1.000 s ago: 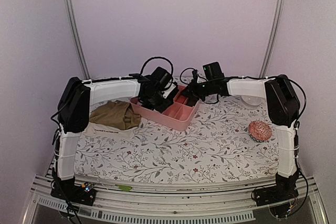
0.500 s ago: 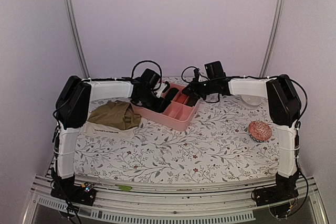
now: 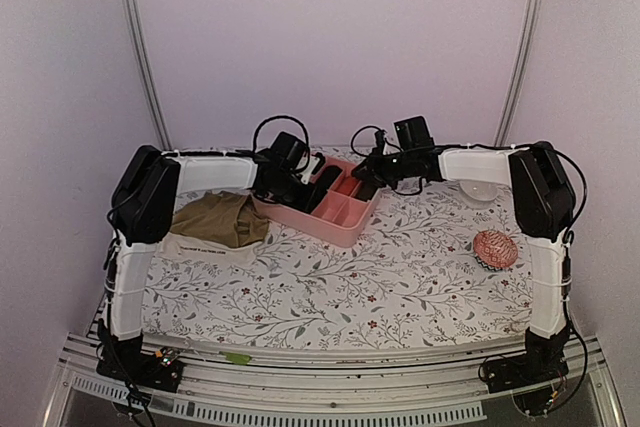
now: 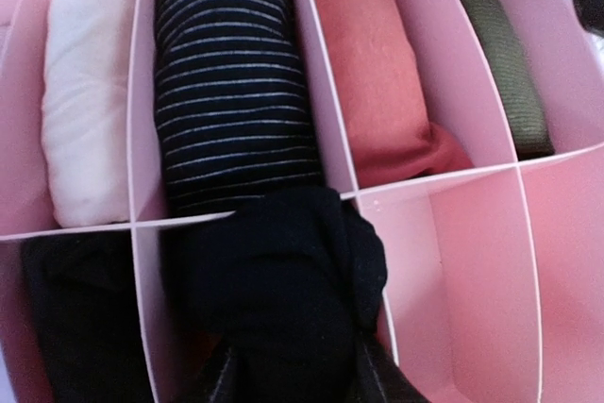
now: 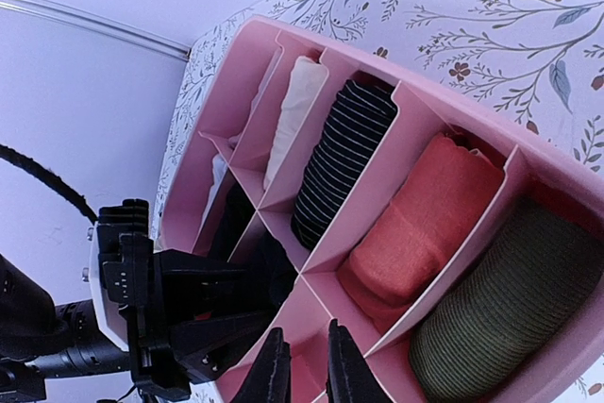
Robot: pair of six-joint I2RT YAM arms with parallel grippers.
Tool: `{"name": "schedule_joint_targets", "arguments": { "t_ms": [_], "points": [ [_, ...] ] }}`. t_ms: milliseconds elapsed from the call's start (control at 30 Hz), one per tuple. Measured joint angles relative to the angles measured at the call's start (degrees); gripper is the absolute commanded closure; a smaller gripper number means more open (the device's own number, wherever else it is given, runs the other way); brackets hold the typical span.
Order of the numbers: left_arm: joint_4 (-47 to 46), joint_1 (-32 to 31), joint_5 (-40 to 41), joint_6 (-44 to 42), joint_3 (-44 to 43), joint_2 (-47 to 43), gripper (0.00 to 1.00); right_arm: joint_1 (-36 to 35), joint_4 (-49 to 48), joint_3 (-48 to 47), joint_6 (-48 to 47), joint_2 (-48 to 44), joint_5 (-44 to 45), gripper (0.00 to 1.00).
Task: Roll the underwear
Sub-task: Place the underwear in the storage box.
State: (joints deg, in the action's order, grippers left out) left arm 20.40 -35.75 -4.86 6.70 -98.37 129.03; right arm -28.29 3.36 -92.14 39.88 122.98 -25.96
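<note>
A rolled black underwear [image 4: 283, 280] sits in a front compartment of the pink divided box [image 4: 472, 280]. My left gripper [image 4: 297, 370] reaches into that compartment, and the roll fills the space between its fingers [image 4: 377, 379]. The top view shows this gripper [image 3: 295, 185] over the box's left end. An olive-brown underwear [image 3: 215, 219] with a cream waistband lies loose on the table left of the box [image 3: 345, 232]. My right gripper [image 5: 307, 365] hovers over the box's right side, its jaws a narrow gap apart and holding nothing. From there the black roll [image 5: 274, 276] is partly hidden by the left gripper.
The back compartments hold a white roll [image 4: 85, 92], a black striped roll [image 4: 236, 82], an orange-red roll [image 4: 377, 73] and an olive-green roll [image 4: 500, 54]. A red-and-white patterned ball [image 3: 495, 249] lies at the right of the flower-printed table [image 3: 330, 287].
My left gripper has gone down and to the left into the box with the black roll. The right gripper has shifted only slightly.
</note>
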Motion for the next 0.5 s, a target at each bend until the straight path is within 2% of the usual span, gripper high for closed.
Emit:
{"name": "schedule_joint_targets", "arguments": {
  "t_ms": [100, 200, 500],
  "points": [
    [-0.66, 0.02, 1.22, -0.81, 0.44, -0.87, 0.48, 0.2, 0.02, 0.55, -0.02, -0.63, 0.37, 0.83],
    [-1.29, 0.33, 1.27, -1.92, 1.79, -2.69, 0.45, 0.24, 0.02, 1.05, -0.02, -1.73, 0.61, 0.83],
    [2.05, 1.16, 0.46, -5.18, 2.25, -5.66, 0.51, 0.24, -0.04, 1.49, -0.04, -2.27, 0.81, 0.83]
  ]
}}
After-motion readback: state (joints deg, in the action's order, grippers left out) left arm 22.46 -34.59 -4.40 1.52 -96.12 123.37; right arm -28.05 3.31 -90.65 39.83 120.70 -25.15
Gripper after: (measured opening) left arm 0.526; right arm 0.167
